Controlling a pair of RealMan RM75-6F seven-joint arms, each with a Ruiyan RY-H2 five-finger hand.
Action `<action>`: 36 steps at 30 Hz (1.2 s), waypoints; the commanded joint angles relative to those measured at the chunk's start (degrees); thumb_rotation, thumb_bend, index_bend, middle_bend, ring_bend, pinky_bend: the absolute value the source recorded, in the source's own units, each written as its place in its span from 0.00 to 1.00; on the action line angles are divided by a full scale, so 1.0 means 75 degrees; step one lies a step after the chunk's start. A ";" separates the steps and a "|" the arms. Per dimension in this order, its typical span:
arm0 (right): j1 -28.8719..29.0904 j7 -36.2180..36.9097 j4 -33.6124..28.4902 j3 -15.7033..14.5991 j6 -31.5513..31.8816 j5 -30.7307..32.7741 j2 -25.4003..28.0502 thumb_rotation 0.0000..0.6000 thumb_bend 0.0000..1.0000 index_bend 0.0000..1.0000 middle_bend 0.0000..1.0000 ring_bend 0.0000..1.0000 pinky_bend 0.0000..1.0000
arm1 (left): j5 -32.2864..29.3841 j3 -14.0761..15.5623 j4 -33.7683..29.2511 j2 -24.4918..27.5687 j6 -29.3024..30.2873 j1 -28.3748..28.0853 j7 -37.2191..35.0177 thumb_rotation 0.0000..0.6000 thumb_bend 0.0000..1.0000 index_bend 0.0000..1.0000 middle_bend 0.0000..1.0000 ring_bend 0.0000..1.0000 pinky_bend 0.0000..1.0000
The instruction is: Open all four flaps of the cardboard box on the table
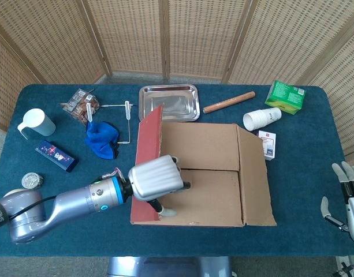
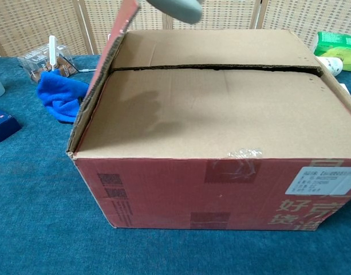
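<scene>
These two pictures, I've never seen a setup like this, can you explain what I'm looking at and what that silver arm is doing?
It is a two-armed robot at a table, steered remotely by a person. One picture looks down from a camera on its head, the other looks forward from its chest, close to the cardboard box.

The silver arm is the robot's left. Its left robot hand is at the box's left flap, which stands raised; whether it grips the flap is hard to tell. The right flap is folded out, while the two inner flaps lie closed. The right robot hand waits open at the table edge, holding nothing.

Around the box on the blue table lie a metal tray, a blue cloth, a white mug, a rolling pin, paper cups and a green packet.
</scene>
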 commanded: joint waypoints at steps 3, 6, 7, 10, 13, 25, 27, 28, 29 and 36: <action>0.0002 0.0018 -0.0011 -0.0011 -0.0006 -0.0013 0.0004 0.42 0.54 0.00 0.00 0.00 0.00 | 0.0104 0.0021 -0.0118 0.0316 0.0059 0.0207 -0.0244 0.62 0.00 0.56 0.94 0.69 0.51; 0.0007 0.0064 -0.0028 -0.0024 -0.0017 -0.0038 0.0019 0.43 0.54 0.00 0.00 0.00 0.00 | 0.0130 -0.0013 -0.0232 0.0648 0.0123 0.0352 -0.0444 0.61 0.00 0.56 0.94 0.69 0.51; 0.0007 0.0075 -0.0030 -0.0027 -0.0018 -0.0042 0.0024 0.43 0.54 0.00 0.00 0.00 0.00 | 0.0150 -0.0017 -0.0281 0.0759 0.0141 0.0403 -0.0511 0.61 0.00 0.56 0.94 0.69 0.51; 0.0003 0.0099 -0.0042 -0.0030 -0.0006 -0.0054 0.0039 0.43 0.54 0.00 0.00 0.00 0.00 | 0.0302 0.0008 -0.0450 0.1163 0.0241 0.0621 -0.0678 0.61 0.00 0.57 0.94 0.69 0.51; -0.0004 0.0086 -0.0051 -0.0036 0.0011 -0.0072 0.0044 0.43 0.54 0.00 0.00 0.00 0.00 | 0.0603 0.0085 -0.0554 0.1490 0.0446 0.0898 -0.0748 0.62 0.00 0.57 0.94 0.69 0.52; 0.0011 -0.0044 -0.0097 -0.0076 -0.0022 -0.0120 0.0002 0.43 0.54 0.00 0.00 0.00 0.00 | 0.1236 0.0405 -0.0368 0.1762 0.0524 0.1465 -0.1095 0.61 0.00 0.57 0.94 0.69 0.51; 0.0016 -0.0047 -0.0092 -0.0077 -0.0040 -0.0105 -0.0004 0.43 0.54 0.00 0.00 0.00 0.00 | 0.1291 0.0469 -0.0251 0.1693 0.0568 0.1566 -0.1164 0.61 0.00 0.57 0.94 0.69 0.51; 0.0019 -0.0052 -0.0088 -0.0076 -0.0046 -0.0098 -0.0006 0.43 0.54 0.00 0.00 0.00 0.00 | 0.1325 0.0487 -0.0204 0.1665 0.0588 0.1597 -0.1182 0.61 0.00 0.57 0.94 0.69 0.51; 0.0022 -0.0058 -0.0083 -0.0075 -0.0055 -0.0091 -0.0009 0.43 0.54 0.00 0.00 0.00 0.00 | 0.1346 0.0511 -0.0149 0.1642 0.0584 0.1625 -0.1195 0.62 0.00 0.57 0.94 0.69 0.51; 0.0032 -0.0058 -0.0080 -0.0070 -0.0074 -0.0066 -0.0008 0.43 0.55 0.00 0.00 0.00 0.00 | 0.1359 0.0652 0.0140 0.1632 0.0441 0.1786 -0.1286 0.60 0.00 0.57 0.94 0.69 0.51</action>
